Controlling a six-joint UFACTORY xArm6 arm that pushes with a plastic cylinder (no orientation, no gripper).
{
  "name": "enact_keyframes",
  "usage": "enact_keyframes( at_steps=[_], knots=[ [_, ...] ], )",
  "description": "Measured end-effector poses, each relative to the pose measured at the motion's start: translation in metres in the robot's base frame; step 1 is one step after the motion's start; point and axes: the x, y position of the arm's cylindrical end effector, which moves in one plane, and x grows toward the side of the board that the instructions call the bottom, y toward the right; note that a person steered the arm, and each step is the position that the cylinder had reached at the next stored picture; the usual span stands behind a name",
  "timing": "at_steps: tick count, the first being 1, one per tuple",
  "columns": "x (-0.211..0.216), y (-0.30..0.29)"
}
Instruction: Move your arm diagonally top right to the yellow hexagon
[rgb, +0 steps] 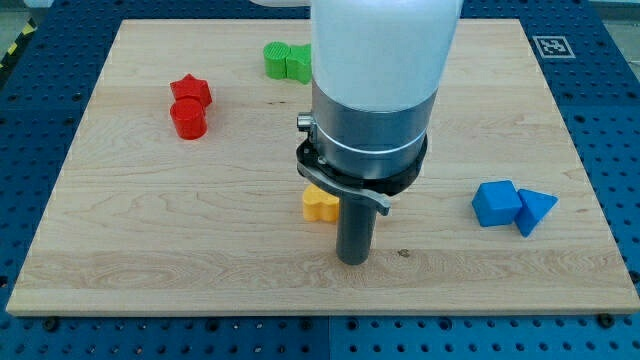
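Observation:
A yellow block (319, 204) lies near the middle of the wooden board (120, 230). The arm's body hides part of it, so I cannot tell its shape. No clear yellow hexagon shows; anything behind the arm is hidden. My tip (354, 259) rests on the board just to the lower right of the yellow block, close beside it.
A red star (190, 89) and a red cylinder (187, 120) sit at the upper left. Two green blocks (285, 61) lie at the top centre. A blue cube (496, 203) and a blue triangle (536, 211) touch at the right. A marker tag (548, 45) is at the top right corner.

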Motion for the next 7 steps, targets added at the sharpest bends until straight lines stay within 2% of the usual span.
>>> enact_keyframes(
  at_steps=[1, 4, 7],
  knots=[
    [0.000, 0.000],
    [0.002, 0.056],
    [-0.007, 0.073]
  ],
)
